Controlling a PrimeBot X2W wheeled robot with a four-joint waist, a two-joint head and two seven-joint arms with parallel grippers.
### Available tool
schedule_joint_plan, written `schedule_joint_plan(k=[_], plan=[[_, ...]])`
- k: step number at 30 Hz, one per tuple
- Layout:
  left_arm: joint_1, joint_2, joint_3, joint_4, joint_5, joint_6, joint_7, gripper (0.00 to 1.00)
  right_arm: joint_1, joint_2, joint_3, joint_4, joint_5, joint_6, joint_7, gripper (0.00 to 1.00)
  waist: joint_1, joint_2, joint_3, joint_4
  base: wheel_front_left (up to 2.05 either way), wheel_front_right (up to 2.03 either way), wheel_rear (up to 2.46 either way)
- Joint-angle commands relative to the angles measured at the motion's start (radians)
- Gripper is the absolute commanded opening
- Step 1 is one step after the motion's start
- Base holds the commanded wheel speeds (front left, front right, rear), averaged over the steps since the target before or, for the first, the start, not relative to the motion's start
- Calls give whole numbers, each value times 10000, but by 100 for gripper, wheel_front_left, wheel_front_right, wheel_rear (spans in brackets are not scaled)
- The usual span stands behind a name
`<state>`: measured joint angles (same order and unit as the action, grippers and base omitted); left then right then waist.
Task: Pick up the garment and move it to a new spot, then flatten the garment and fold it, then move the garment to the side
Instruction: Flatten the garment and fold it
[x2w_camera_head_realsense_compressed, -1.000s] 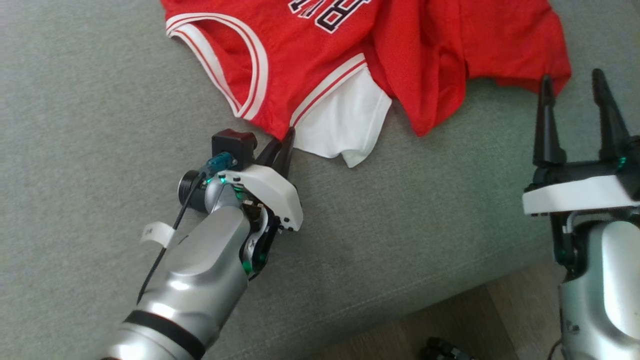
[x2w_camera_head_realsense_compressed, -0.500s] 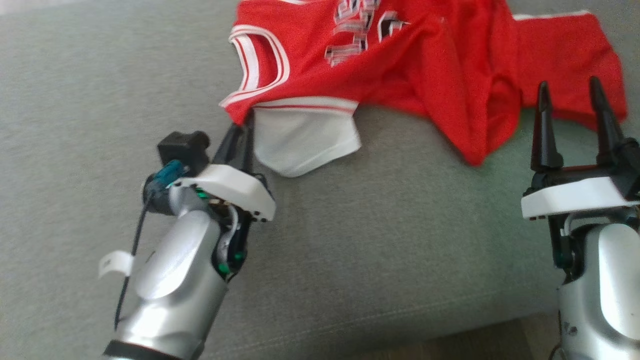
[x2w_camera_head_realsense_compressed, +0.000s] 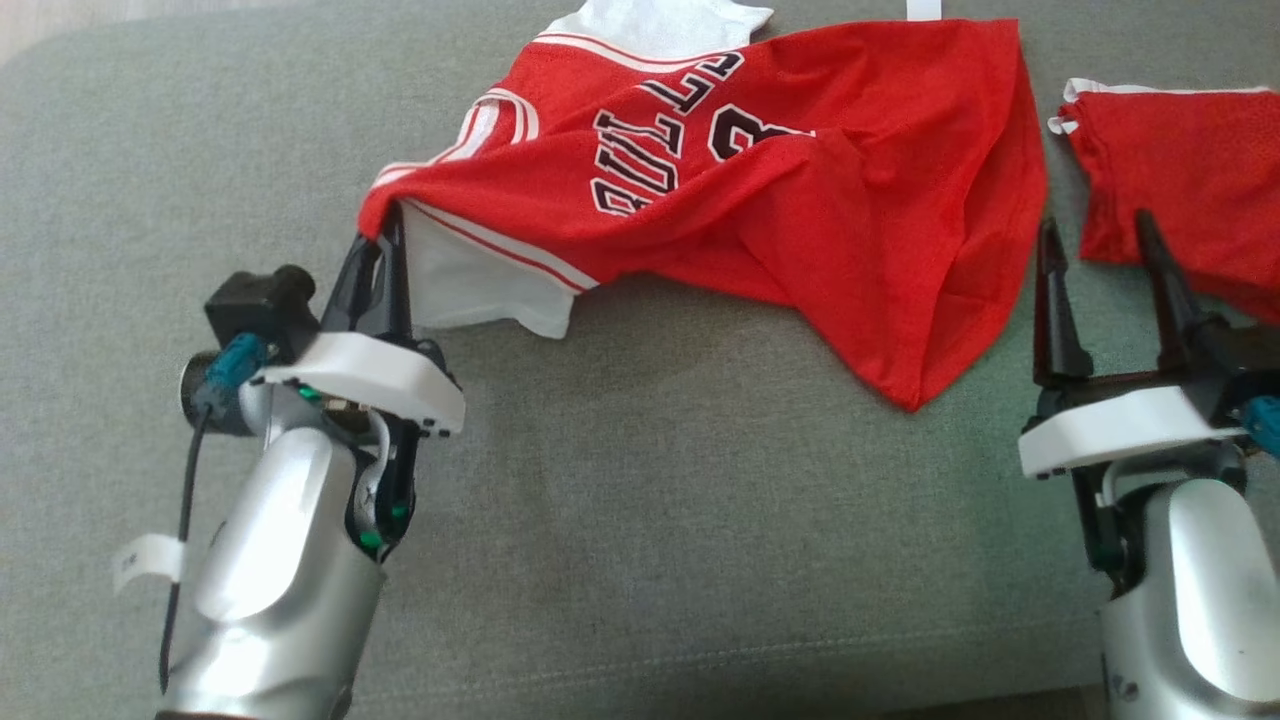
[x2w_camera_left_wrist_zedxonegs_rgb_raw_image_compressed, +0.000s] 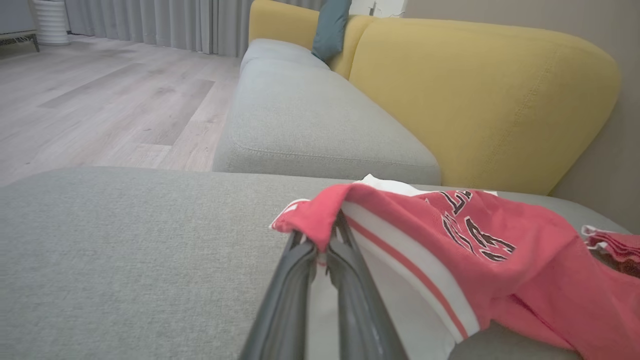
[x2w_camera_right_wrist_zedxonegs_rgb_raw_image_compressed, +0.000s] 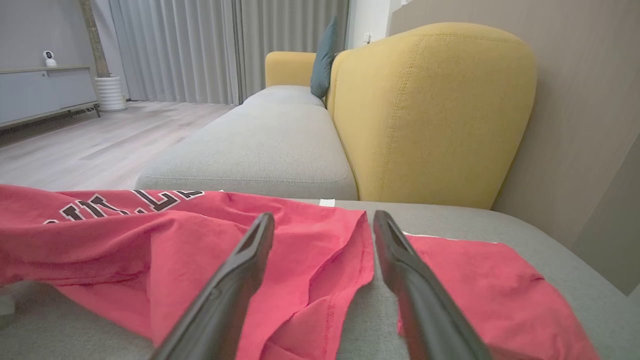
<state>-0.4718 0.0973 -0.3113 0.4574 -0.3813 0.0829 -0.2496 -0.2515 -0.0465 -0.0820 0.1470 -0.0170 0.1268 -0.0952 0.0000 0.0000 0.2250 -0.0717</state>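
The garment (x2w_camera_head_realsense_compressed: 790, 190) is a red basketball jersey with black-and-white lettering, white trim and a white sleeve, lying rumpled on the grey cushion (x2w_camera_head_realsense_compressed: 650, 520). My left gripper (x2w_camera_head_realsense_compressed: 385, 235) is shut on its red shoulder edge at the left end, lifting that corner; the left wrist view shows the garment (x2w_camera_left_wrist_zedxonegs_rgb_raw_image_compressed: 450, 235) draped over the closed left gripper (x2w_camera_left_wrist_zedxonegs_rgb_raw_image_compressed: 322, 245). My right gripper (x2w_camera_head_realsense_compressed: 1095, 240) is open at the right, just beyond the jersey's hem corner, holding nothing. In the right wrist view the right gripper (x2w_camera_right_wrist_zedxonegs_rgb_raw_image_compressed: 325, 220) frames the garment (x2w_camera_right_wrist_zedxonegs_rgb_raw_image_compressed: 200, 235) hem.
A second red piece of cloth (x2w_camera_head_realsense_compressed: 1190, 170) lies on the cushion at the far right, behind my right fingertips. A yellow sofa back (x2w_camera_left_wrist_zedxonegs_rgb_raw_image_compressed: 480, 100) rises beyond the cushion. Another grey seat cushion (x2w_camera_left_wrist_zedxonegs_rgb_raw_image_compressed: 310, 120) and wooden floor (x2w_camera_left_wrist_zedxonegs_rgb_raw_image_compressed: 100, 110) lie further off.
The head camera has tilted, showing more of the cushion. My left gripper has dragged the jersey's shoulder corner leftward, stretching the cloth out. The right gripper stays open.
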Motion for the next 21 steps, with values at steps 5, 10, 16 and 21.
schedule_joint_plan(k=[5, 10, 16, 21], plan=[[-31, 325, 269, 343, 409, 28, -122, 100, 43, -37, 443, -98, 228, 39, 85, 100, 0, 0, 43, -9, 0, 0, 0], [157, 131, 673, 130, 545, 152, -122, 100, 268, -37, 489, 166, 438, 39, -3, 100, 0, 0, -12, 2, 0, 0, 0], [873, -131, 1155, -800, 733, 55, -122, 100, 641, -37, 586, 591, 952, 39, -27, 100, 0, 0, -168, 216, 0, 0, 0], [1612, -305, 1255, -1287, 913, -41, -122, 100, 1101, -37, 1002, 1058, 1201, 39, 69, 100, 0, 0, -244, 447, 0, 0, 0]])
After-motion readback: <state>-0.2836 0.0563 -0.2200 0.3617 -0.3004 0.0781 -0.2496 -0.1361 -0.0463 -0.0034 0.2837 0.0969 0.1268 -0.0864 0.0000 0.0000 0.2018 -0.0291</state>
